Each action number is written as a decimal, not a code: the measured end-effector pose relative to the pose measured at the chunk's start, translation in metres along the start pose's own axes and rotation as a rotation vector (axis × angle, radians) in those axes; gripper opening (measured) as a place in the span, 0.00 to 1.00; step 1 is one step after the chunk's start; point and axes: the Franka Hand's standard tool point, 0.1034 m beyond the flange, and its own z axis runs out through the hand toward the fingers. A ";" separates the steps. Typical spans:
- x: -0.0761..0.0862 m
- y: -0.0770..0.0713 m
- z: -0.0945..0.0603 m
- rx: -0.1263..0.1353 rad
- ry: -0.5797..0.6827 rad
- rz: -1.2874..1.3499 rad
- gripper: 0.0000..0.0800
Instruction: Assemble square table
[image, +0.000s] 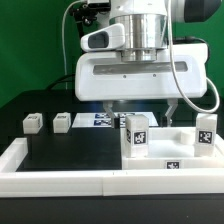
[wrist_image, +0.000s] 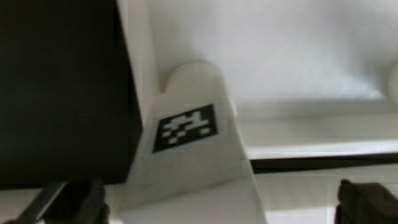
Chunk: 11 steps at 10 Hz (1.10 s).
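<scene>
- The white, smooth-shelled robot arm (image: 140, 40) hangs over the middle of the scene. Its broad, rounded hand sits just above and behind the slab.
- The matte black table surface (image: 70, 150) lies flat, stretching from the slab toward the exterior view's left.
- A long white rail (image: 55, 180) with a plain, blocky profile borders the black surface along the near edge and meets the slab's front.
- The large white plastic square slab (image: 165, 152) lies flat on the exterior view's right side, with a black-and-white tag on its near edge.
- The two-finger gripper (wrist_image: 217, 200) has its jaws spread wide and grips nothing. Its dark, squared fingertips (wrist_image: 71, 202) stand one on either side of a leg, apart from it.
- The marker board (image: 100, 120), thin and flat, lies just behind the slab's back left corner in the exterior view.
- One small tagged white leg (image: 136, 133) stands upright at the slab's left side, and another upright leg (image: 207, 133) stands at its right side.
- The leg between the fingers (wrist_image: 187, 130) is smooth white plastic with a rounded tip and a square tag on its flat face. Black surface is on one side of it and white slab on the other.
- Two loose legs (image: 33, 122) (image: 62, 121), short and blocky, rest on the black surface well apart from the slab, left of the marker board in the exterior view.
</scene>
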 end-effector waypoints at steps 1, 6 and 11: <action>0.001 0.002 0.000 -0.006 0.001 -0.059 0.81; 0.000 0.003 0.000 -0.007 0.000 -0.061 0.53; 0.000 0.003 0.001 -0.006 0.001 0.129 0.36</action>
